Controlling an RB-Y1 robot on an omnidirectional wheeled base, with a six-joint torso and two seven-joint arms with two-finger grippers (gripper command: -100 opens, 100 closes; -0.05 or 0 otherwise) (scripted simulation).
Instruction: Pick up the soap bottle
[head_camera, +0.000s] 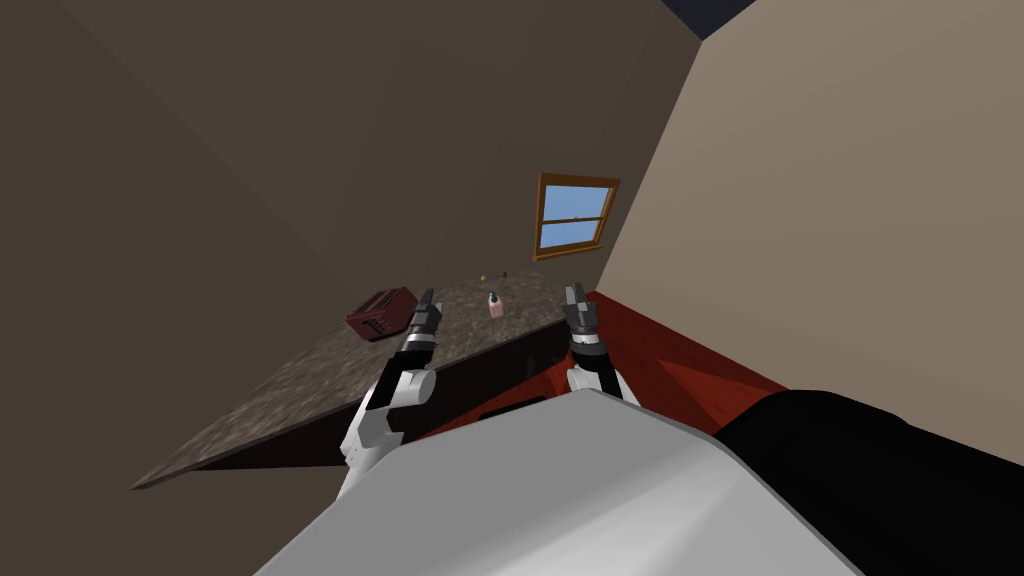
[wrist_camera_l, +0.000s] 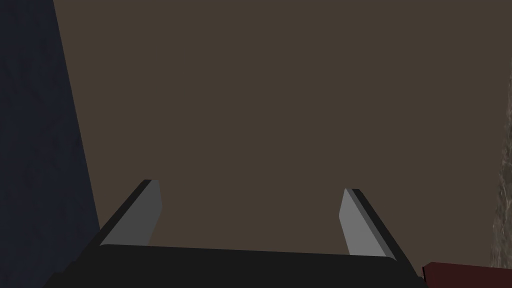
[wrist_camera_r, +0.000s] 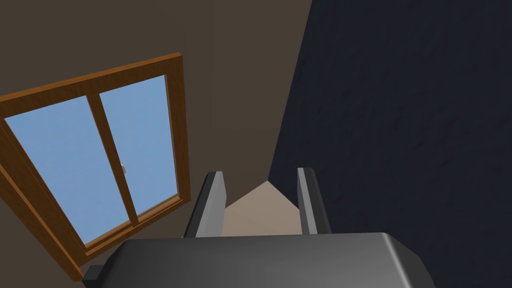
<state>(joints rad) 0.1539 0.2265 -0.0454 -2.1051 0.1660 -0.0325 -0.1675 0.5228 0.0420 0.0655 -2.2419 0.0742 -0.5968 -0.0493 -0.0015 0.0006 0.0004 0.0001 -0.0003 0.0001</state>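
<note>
Head view, looking across the room. A small pale pink soap bottle with a dark green cap (head_camera: 495, 305) stands upright on a speckled brown stone countertop (head_camera: 300, 390), toward its far end. Any label on the bottle is too small to read. A dark red slotted toaster (head_camera: 381, 313) sits on the same countertop, well apart from the bottle, on the robot's left. Two tiny round objects (head_camera: 484, 277) lie near the countertop's back edge, too small to identify. A wood-framed window with blue panes (head_camera: 573, 214) hangs on the wall beyond.

The left gripper (head_camera: 428, 298) is raised over the countertop just beside the toaster. In the left wrist view its light grey fingers (wrist_camera_l: 142, 215) stand wide apart with nothing between them, and the toaster's red edge shows beside the gripper body.

The right gripper (head_camera: 574, 292) is raised near the countertop's end. Its fingers (wrist_camera_r: 212, 205) are parted by a narrower gap and hold nothing.

The bottle stands between the two grippers and farther back, touching neither.
</note>
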